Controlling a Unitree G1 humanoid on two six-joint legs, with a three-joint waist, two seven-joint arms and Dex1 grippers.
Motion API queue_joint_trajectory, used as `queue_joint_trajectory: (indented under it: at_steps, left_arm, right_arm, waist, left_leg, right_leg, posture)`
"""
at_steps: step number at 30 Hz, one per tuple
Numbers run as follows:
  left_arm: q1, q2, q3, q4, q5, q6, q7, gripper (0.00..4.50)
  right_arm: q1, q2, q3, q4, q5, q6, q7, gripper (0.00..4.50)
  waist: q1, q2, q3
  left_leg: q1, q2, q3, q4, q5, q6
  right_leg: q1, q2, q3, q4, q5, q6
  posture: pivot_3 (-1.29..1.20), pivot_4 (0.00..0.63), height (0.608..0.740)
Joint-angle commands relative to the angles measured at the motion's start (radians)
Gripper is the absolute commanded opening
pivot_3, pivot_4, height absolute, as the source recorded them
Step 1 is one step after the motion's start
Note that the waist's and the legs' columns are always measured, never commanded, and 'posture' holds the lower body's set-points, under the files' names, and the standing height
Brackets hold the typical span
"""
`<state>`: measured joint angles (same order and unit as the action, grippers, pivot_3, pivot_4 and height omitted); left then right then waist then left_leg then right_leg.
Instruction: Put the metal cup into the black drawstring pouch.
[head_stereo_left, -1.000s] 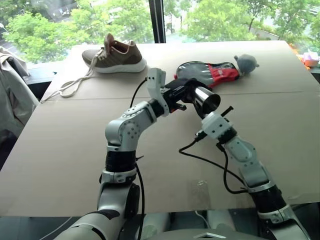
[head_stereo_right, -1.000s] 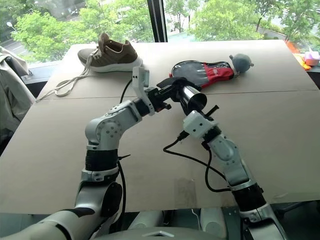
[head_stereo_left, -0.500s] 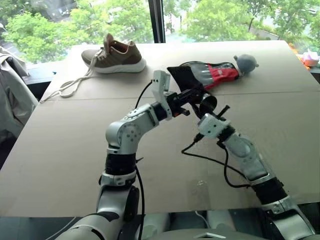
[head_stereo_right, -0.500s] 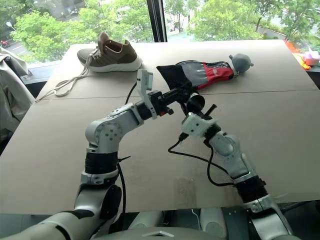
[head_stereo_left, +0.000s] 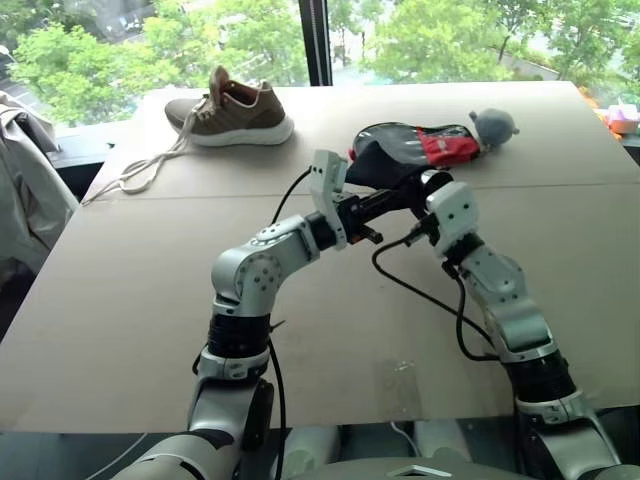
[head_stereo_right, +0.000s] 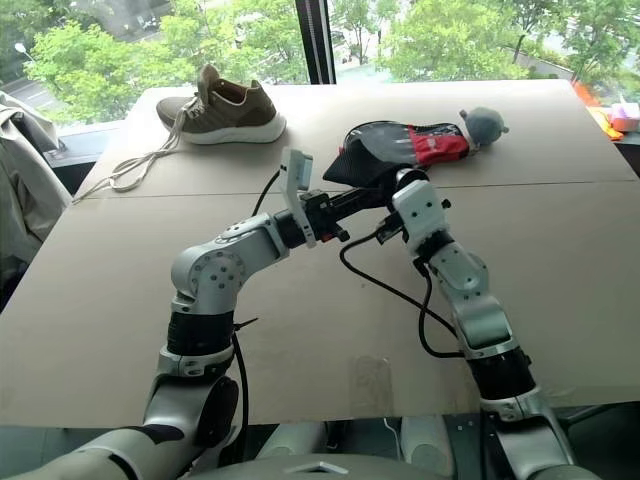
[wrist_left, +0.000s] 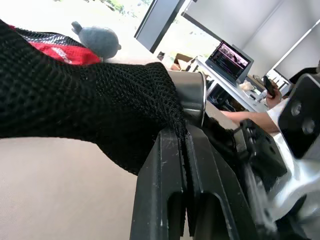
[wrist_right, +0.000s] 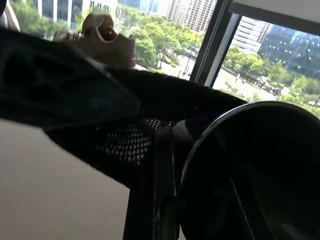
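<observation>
Right claw (wrist_right: 165, 150) grips edge of pouch, metal cup (wrist_left: 189, 95) only partly inside.

A brown shoe (head_stereo_left: 232, 112) (laces trailing) and grey plush (head_stereo_left: 493, 126) rest on the table (head_stereo_left: 120, 300).

One brown sneaker (head_stereo_left: 232, 112), one black-and-red paddle case (head_stereo_left: 425, 145), one grey plush toy (head_stereo_left: 492, 126), one black drawstring pouch (head_stereo_left: 385, 168), one metal cup (wrist_left: 189, 95), one laptop (wrist_left: 230, 57), all counted around the table (head_stereo_left: 120, 270).
</observation>
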<state>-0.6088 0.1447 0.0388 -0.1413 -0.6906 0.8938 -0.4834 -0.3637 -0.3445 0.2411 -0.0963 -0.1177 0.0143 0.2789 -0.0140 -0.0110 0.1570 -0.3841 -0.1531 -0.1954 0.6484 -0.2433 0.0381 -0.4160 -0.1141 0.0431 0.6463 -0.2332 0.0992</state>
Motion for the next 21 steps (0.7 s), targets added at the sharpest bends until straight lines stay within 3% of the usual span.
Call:
queue_joint_trajectory:
  at_steps: [1,6,11,21]
  left_arm:
    - [-0.02,-0.003,0.013,-0.045,-0.033,-0.028,-0.024,0.0]
    - [-0.008,0.007,-0.018,-0.073,-0.022,-0.051,-0.055,0.0]
    - [0.015,0.017,-0.056,-0.114,-0.031,-0.083,-0.114,0.0]
    - [0.08,0.067,-0.116,-0.165,-0.024,-0.125,-0.216,0.0]
  right_arm:
    - [-0.032,-0.097,0.096,0.042,-0.241,-0.098,-0.008,0.04]
    - [-0.038,-0.073,0.1,0.056,-0.259,-0.103,-0.001,0.04]
    - [-0.063,-0.117,0.141,0.075,-0.372,-0.1,0.05,0.04]
    - [-0.044,0.212,-0.147,0.009,0.105,0.167,0.018,0.04]
  waist:
    - [-0.004,0.0,0.0]
    - [0.0,0.0,0.0]
    - [0.002,0.0,0.0]
    - [0.002,0.0,0.0]
  left_leg:
    - [0.0,0.0,0.001,0.0,0.0,0.0]
    - [0.0,0.001,0.001,0.0,0.0,-0.001]
    - [0.0,0.001,0.001,0.001,0.0,-0.001]
    - [0.0,0.001,0.0,0.0,0.0,-0.001]
  right_leg:
    - [0.0,0.0,0.001,0.001,0.0,0.0]
    - [0.0,0.001,0.001,0.001,0.0,0.0]
    - [0.001,0.0,0.001,0.0,0.0,0.0]
    - [0.001,0.001,0.001,-0.001,0.0,0.0]
  posture:
    - [0.0,0.15,0.74]
    - [0.0,0.15,0.74]
    - [0.0,0.15,0.74]
    - [0.0,0.15,0.74]
